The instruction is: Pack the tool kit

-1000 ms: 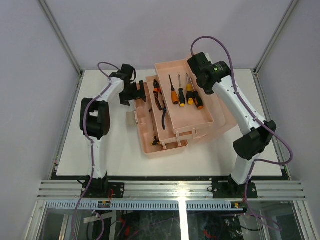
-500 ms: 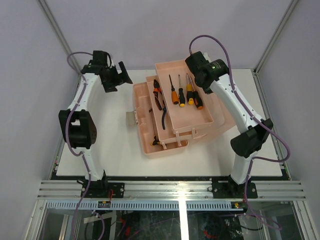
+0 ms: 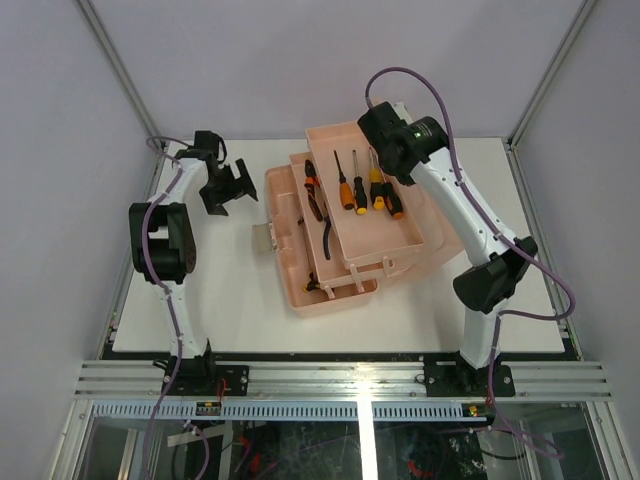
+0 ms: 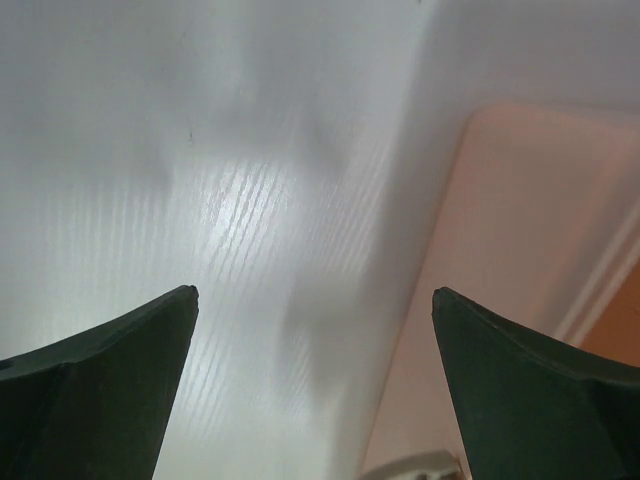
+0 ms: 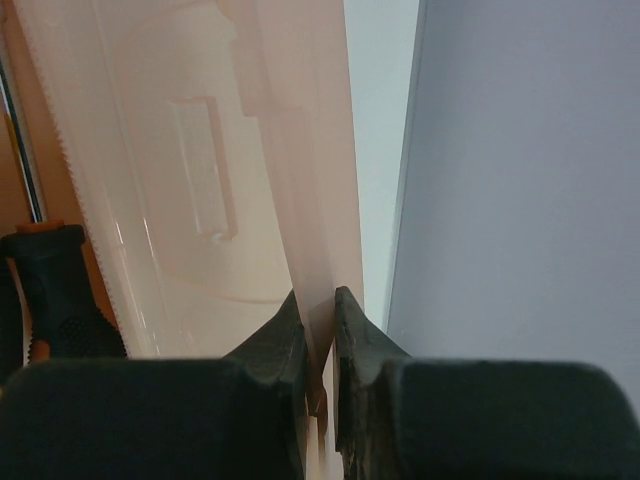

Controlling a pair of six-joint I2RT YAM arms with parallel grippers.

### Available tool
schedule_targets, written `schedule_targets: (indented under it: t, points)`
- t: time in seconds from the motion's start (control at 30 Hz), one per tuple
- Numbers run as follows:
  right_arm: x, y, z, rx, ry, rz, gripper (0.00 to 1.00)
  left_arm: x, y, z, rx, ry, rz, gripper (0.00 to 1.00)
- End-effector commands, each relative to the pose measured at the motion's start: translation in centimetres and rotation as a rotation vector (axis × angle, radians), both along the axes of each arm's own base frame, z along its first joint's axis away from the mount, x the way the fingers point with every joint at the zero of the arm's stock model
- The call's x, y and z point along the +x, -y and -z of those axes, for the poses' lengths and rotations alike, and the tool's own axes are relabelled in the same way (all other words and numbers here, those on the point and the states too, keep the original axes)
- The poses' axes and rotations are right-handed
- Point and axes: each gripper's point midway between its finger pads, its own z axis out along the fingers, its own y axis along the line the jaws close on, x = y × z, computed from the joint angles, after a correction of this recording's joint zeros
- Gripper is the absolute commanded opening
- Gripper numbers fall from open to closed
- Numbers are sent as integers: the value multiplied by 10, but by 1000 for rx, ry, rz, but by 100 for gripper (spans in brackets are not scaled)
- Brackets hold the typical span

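The right tool [image 5: 318, 296] grips the toolbox's [image 3: 284, 222] right rim, the box lying left of it. The left tool [image 3: 230, 193], released, hangs left of the box.

L arm [image 3: 160, 240]: up from its base, elbow bent out on the left, forearm angled fwd and inward.
L wrist: tipped down, gripper facing twd centre.
L gripper [image 3: 233, 198]: jaws spread wide, nothing btwn them, touching nothing.
L fingers [image 4: 120, 380]: dark tips at the bottom corners of the wrist view, well apart.
R arm [image 3: 470, 215]: elbow low on the right, long forearm stretched fwd and leftward.
R gripper [image 5: 318, 300]: jaws nearly together, pinching a thin wall of the toolbox [image 5: 200, 150].
R fingers [image 5: 275, 345]: one pad each side of that wall.
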Motion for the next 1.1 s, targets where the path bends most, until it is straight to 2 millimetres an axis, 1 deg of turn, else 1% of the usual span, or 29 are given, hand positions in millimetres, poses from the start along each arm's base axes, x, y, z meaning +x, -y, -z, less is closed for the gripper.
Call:
schedule_targets:
  t: [0.0, 0.07, 0.2, 0.3, 0.37, 0.67, 0.93, 0.97, 1.07]
  points:
    - [4, -24, -47, 67, 188, -20, 0, 21, 12, 15, 13, 30, 34, 100]
    - [3, -32, -47, 62, 193, -33, 0, 24, 25, 19, -11, 25, 46, 100]
    - [-2, -51, -41, 62, 183, -66, 0, 23, 60, 18, -76, 30, 111, 100]
    - [-6, -68, -33, 61, 171, -97, 0, 22, 77, 15, -124, 38, 136, 100]
    - [-10, -79, -29, 64, 164, -117, 0, 23, 83, 14, -143, 44, 146, 100]
    - [-23, -137, -19, 46, 157, -234, 0, 24, 95, 17, -157, 46, 170, 100]
    - [-37, -179, -2, 35, 146, -316, 0, 26, 97, 23, -154, 41, 173, 100]
    - [-39, -185, 0, 37, 147, -328, 1, 26, 98, 24, -154, 39, 174, 100]
    - [-46, -205, 5, 53, 147, -370, 10, 28, 98, 25, -157, 38, 174, 100]
